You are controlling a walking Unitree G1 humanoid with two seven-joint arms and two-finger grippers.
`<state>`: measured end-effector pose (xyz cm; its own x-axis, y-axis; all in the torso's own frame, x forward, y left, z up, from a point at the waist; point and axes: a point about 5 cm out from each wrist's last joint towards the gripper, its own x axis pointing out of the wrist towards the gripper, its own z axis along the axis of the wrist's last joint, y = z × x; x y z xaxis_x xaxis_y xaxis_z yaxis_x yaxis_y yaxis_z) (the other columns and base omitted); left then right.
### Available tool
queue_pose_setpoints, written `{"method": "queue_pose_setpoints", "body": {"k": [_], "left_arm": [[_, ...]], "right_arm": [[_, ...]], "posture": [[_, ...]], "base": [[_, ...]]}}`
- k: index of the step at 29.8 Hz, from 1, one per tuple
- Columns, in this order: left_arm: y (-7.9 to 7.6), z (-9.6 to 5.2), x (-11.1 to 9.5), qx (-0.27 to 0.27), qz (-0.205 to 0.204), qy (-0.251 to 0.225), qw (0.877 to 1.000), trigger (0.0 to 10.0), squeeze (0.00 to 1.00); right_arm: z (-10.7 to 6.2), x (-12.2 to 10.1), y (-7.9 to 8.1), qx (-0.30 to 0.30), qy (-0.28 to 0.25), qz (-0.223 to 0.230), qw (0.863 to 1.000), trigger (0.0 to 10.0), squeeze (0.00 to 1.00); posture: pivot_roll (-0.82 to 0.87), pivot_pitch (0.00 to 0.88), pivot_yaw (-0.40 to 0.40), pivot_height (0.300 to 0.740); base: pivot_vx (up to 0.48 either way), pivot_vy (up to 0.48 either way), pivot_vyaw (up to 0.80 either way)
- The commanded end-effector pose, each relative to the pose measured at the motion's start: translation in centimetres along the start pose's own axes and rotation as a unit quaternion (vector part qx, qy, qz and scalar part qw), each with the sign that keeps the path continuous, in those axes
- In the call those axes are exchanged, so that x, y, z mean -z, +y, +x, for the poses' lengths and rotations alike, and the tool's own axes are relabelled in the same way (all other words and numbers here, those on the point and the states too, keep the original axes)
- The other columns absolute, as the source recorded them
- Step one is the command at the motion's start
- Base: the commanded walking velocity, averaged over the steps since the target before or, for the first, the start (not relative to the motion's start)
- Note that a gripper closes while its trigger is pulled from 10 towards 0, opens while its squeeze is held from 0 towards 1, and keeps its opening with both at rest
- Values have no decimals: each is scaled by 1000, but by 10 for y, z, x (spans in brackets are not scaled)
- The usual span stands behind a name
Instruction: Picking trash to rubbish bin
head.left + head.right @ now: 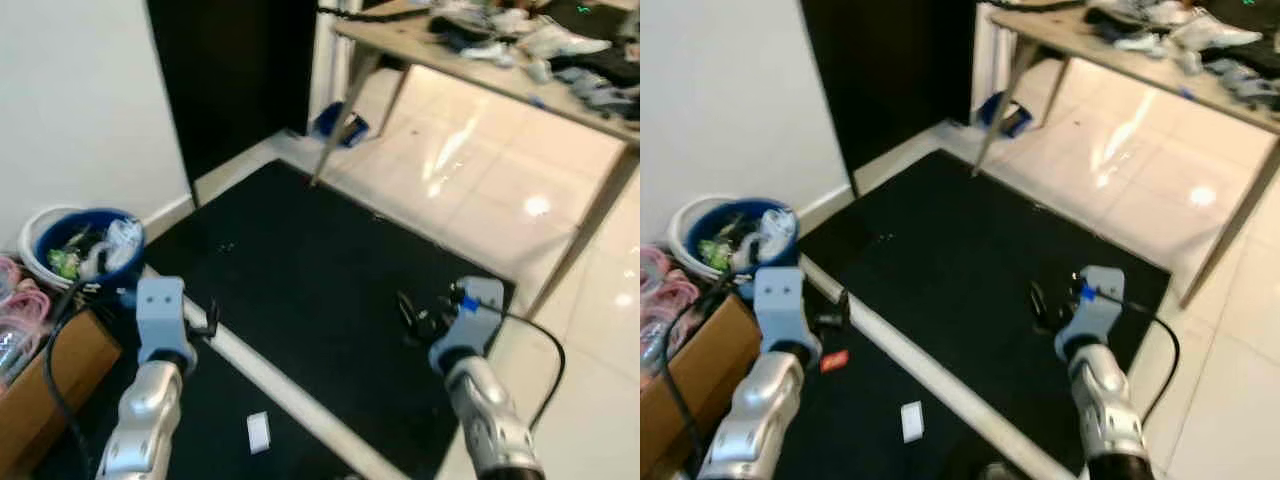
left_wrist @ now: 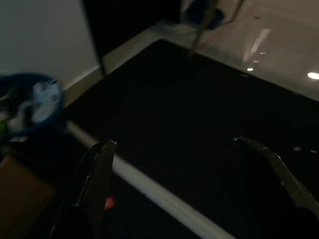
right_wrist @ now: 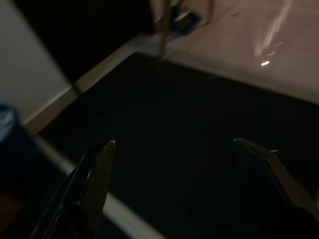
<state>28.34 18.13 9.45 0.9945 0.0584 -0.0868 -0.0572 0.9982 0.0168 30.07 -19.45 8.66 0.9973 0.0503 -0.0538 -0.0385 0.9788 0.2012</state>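
Counts: 2 claws, left claw [image 2: 174, 149] and right claw [image 3: 174, 149], each with 2 black fingers spread apart. 1 blue rubbish bin [image 1: 88, 243], holding trash; items inside too jumbled to count. 2 loose scraps on the floor: 1 white scrap [image 1: 911, 420], 1 red scrap [image 1: 834, 360]. 1 cardboard box [image 1: 45, 385]. 1 black mat [image 1: 330, 290]. 1 bench [image 1: 480, 60], its clutter too blurred to count.

Table [image 1: 480, 60] clutter too blurred to identify — cardboard box [image 1: 50, 385] cut off at the edge.
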Motion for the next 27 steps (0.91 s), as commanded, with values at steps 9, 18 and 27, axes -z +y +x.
{"method": "queue_pose_setpoints", "body": {"k": [9, 18, 27], "left_arm": [[3, -3, 9, -10, 11, 18, 1000, 10000, 0], [3, -3, 6, 8, -1, 8, 1000, 10000, 0], [-1, -3, 2, 22, 3, -4, 1000, 10000, 0]], "right_arm": [[-5, 9, -3, 8, 17, 6, 1000, 10000, 0], [-6, 10, -4, 9, 14, 6, 1000, 10000, 0], [-5, 10, 0, -3, 15, -2, 1000, 10000, 0]], "posture": [[21, 121, -13, 740], [21, 120, -13, 740], [26, 133, -20, 740]], "base": [[0, 0, -800], [0, 0, -622], [0, 0, 0]]}}
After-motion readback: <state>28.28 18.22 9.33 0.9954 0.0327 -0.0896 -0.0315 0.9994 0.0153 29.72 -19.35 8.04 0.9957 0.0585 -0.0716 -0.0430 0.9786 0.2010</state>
